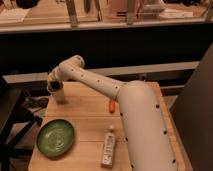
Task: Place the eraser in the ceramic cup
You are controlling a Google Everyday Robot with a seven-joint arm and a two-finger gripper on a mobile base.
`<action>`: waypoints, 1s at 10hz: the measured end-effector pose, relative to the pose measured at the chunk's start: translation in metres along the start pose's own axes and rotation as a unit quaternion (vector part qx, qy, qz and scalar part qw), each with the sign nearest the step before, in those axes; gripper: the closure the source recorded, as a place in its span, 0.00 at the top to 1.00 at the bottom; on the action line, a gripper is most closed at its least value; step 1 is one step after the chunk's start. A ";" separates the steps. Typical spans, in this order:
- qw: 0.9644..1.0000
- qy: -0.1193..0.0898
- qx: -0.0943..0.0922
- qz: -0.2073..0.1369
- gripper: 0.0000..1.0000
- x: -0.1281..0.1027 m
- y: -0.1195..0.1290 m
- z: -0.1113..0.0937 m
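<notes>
The off-white ceramic cup stands upright at the far left of the wooden table. My gripper is right above the cup's mouth, at the end of the white arm that reaches in from the right. The cup's dark open mouth shows below the gripper. The eraser is hidden from view.
A round green plate lies at the front left. A small orange item lies mid-table beside the arm. A white oblong package lies near the front edge. A black chair stands left of the table.
</notes>
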 end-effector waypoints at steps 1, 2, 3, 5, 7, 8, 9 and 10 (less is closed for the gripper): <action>1.000 0.000 0.003 0.001 0.80 -0.001 0.000 0.000; 1.000 0.000 0.007 0.002 0.80 -0.001 0.000 0.000; 1.000 0.001 0.011 0.002 0.80 -0.002 0.000 0.000; 1.000 0.004 0.016 0.002 0.80 -0.001 0.000 -0.002; 1.000 0.007 0.019 0.000 0.80 0.000 -0.001 -0.004; 1.000 0.009 0.020 -0.002 0.80 0.001 -0.001 -0.006; 1.000 0.011 0.021 -0.003 0.80 0.001 -0.002 -0.007; 1.000 0.015 0.023 -0.006 0.80 0.003 -0.003 -0.010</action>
